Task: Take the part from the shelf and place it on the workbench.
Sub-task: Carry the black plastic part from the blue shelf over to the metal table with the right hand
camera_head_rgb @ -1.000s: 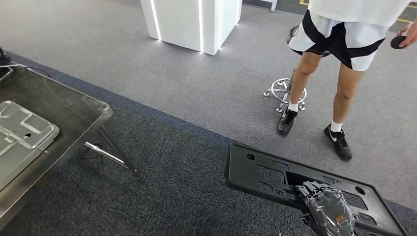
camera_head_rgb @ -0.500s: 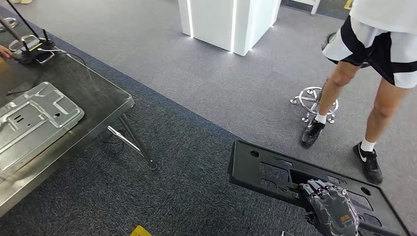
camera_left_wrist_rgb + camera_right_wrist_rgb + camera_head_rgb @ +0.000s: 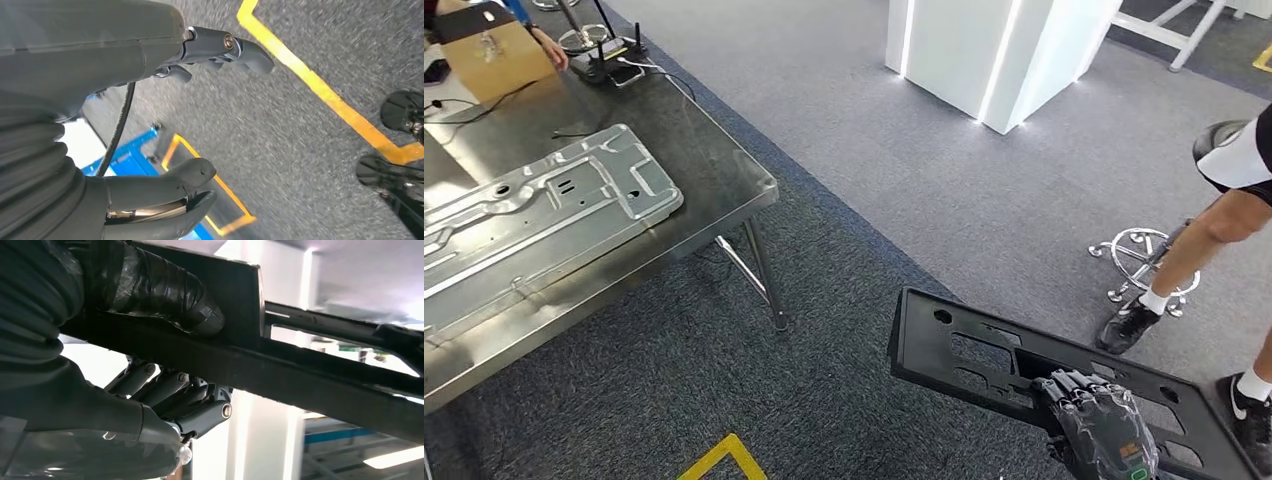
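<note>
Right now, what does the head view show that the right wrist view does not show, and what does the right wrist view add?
Head view alone: the steel workbench at the left with a silver metal panel lying on it, grey carpet, a white pillar, a stool base and a person's legs.

Right wrist view alone: the close grip, with the thumb on one face of the black part's bar and the fingers curled around the opposite face.

Both: the right hand holding the black part.

Workshop: steel workbench (image 3: 714, 160), floor tape (image 3: 714, 458), carpet (image 3: 844, 200).
</note>
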Robot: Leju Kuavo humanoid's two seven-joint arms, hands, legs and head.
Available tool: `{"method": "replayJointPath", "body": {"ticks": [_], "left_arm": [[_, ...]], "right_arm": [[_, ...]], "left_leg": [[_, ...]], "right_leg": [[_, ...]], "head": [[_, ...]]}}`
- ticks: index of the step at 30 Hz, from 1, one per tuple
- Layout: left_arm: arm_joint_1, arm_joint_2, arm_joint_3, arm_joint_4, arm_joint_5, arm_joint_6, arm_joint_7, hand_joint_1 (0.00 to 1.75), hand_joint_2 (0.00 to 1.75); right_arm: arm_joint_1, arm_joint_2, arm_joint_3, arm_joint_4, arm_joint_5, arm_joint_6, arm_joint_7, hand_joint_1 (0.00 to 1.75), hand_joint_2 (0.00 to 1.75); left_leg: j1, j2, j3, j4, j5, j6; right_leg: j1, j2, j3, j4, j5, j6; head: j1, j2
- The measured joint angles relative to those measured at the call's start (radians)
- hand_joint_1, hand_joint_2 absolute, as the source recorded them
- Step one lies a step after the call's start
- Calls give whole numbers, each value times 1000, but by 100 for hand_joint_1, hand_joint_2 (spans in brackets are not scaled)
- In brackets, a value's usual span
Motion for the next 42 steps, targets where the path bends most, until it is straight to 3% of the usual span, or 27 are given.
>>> {"method": "replayJointPath", "body": {"ticks": [1,3,5,7,9,11,13,14,15,16,17,19,21,23,24,26,28,29,30,31,32,34,36,38,40,42], "left_arm": [[1,-1,2,0,0,0,-1,0,175],[0,-1,7,0,0,-1,-3,0,175],[0,1,11,0,0,-3,-4,0,175],[4,2,16,0,0,-6,-5,0,175],[8,1,20,0,1,-6,-6,0,175],[5,0,23,0,2,-6,-7,0,175],[0,-2,25,0,2,-5,-9,0,175],[-1,-3,26,0,2,-5,-9,0,175],[-2,-4,27,0,1,-6,-10,0,175],[-2,-4,29,0,0,-6,-10,0,175],[-2,-5,30,0,0,-6,-10,0,175],[-5,-4,33,0,0,-7,-10,0,175],[-7,-3,37,0,-2,-8,-10,0,175],[-6,-2,40,0,-6,-10,-9,0,175],[-6,-3,41,0,-11,-12,-9,0,175],[-12,-1,43,0,-21,-15,-9,0,175],[-22,3,43,0,-33,-22,-10,0,175],[-24,6,44,0,-39,-27,-10,0,175],[-25,9,44,0,-44,-31,-10,0,175],[-25,13,44,0,-48,-34,-10,0,175],[-25,16,44,0,-51,-37,-11,0,175],[-26,23,44,0,-54,-40,-12,0,175],[-26,28,45,0,-57,-42,-13,0,175],[-23,32,47,0,-63,-43,-13,0,175],[-21,35,51,0,-70,-44,-13,0,175],[-26,41,53,0,-76,-47,-13,0,175]], "right_arm": [[4,-2,-3,-4,0,0,2,175,175],[6,-6,-10,-11,-1,1,7,175,175],[9,-9,-17,-16,-4,3,10,175,175],[12,-11,-23,-23,-10,4,10,175,175],[11,-14,-32,-32,-17,4,10,175,175],[11,-17,-43,-43,-26,6,10,175,175],[9,-20,-51,-49,-40,17,3,175,175],[4,-20,-54,-50,-49,27,-3,175,175],[-4,-20,-56,-51,-58,39,-10,175,175],[-13,-20,-57,-51,-65,50,-16,175,175],[-23,-20,-58,-52,-70,58,-21,175,175],[-39,-20,-61,-54,-76,67,-26,175,175],[-54,-21,-63,-56,-83,77,-32,175,175],[-75,-21,-62,-56,-93,93,-41,175,175],[-89,-21,-60,-56,-96,102,-47,175,175],[-116,-21,-56,-55,-99,121,-56,175,175],[-138,-20,-45,-50,-95,137,-60,175,175],[-147,-18,-37,-46,-92,144,-61,175,175],[-157,-17,-26,-42,-88,148,-61,175,175],[-167,-14,-16,-38,-85,151,-61,175,175],[-178,-12,-8,-34,-83,153,-61,175,175],[-201,-10,5,-29,-81,161,-61,175,175],[-228,-9,20,-24,-73,181,-56,175,175],[-264,-9,42,-19,-52,209,-48,175,175],[-308,-10,70,-12,-34,239,-42,175,175],[-351,-11,100,-5,-32,268,-41,175,175]], "left_leg": [[4,-15,2,6,-4,-4],[10,-43,-7,28,-18,-19],[11,-68,-21,46,-29,-34],[14,-87,-28,49,-28,-44],[14,-52,-37,69,-40,-52],[14,12,-78,156,-88,-59],[17,37,-141,279,-142,-63],[18,39,-161,316,-150,-63],[19,41,-162,314,-137,-62],[18,44,-144,277,-109,-58],[15,56,-112,212,-73,-51],[5,99,-53,96,-31,-35],[-5,118,-38,57,-30,-24],[-5,96,-32,41,-23,-16],[-2,84,-25,30,-19,-12],[4,63,-11,11,-8,-4],[3,39,-9,9,-6,0],[2,24,-8,10,-7,1],[2,8,-6,12,-9,1],[2,-8,-3,14,-12,-1],[2,-24,1,17,-16,-3],[3,-51,2,26,-25,-11],[7,-77,-8,30,-28,-23],[12,-98,-16,28,-26,-36],[11,-62,-27,53,-40,-48],[12,5,-78,150,-87,-59]], "right_leg": [[-5,4,14,-47,41,6],[-17,51,58,-166,104,17],[-21,86,78,-220,114,14],[-17,67,78,-222,112,-3],[-16,42,82,-225,113,-17],[-14,12,85,-228,112,-27],[-8,-18,85,-228,109,-32],[-6,-32,86,-228,107,-33],[-4,-46,88,-228,104,-33],[-2,-59,92,-228,101,-33],[0,-71,98,-229,98,-32],[3,-95,110,-233,91,-27],[3,-117,121,-240,88,-16],[2,-130,134,-248,85,-4],[1,-114,137,-245,79,1],[-1,-54,113,-188,44,5],[0,-11,41,-62,-9,5],[0,-4,7,-10,-19,6],[0,-1,-14,13,-9,7],[-1,1,-14,-8,25,7],[-2,7,2,-64,72,7],[-8,55,48,-185,134,3],[-7,89,66,-234,138,-3],[-5,74,70,-244,137,-12],[-9,47,82,-259,139,-24],[-10,16,93,-268,138,-34]], "head": [[0,0],[0,0],[0,0],[-1,0],[-2,0],[-4,0],[-4,0],[-4,0],[-4,0],[-4,0],[-4,0],[-4,0],[-3,0],[-3,0],[-4,0],[-3,0],[-3,0],[-3,0],[-3,0],[-3,0],[-3,0],[-3,0],[-3,0],[-3,0],[-5,0],[-8,0]]}}
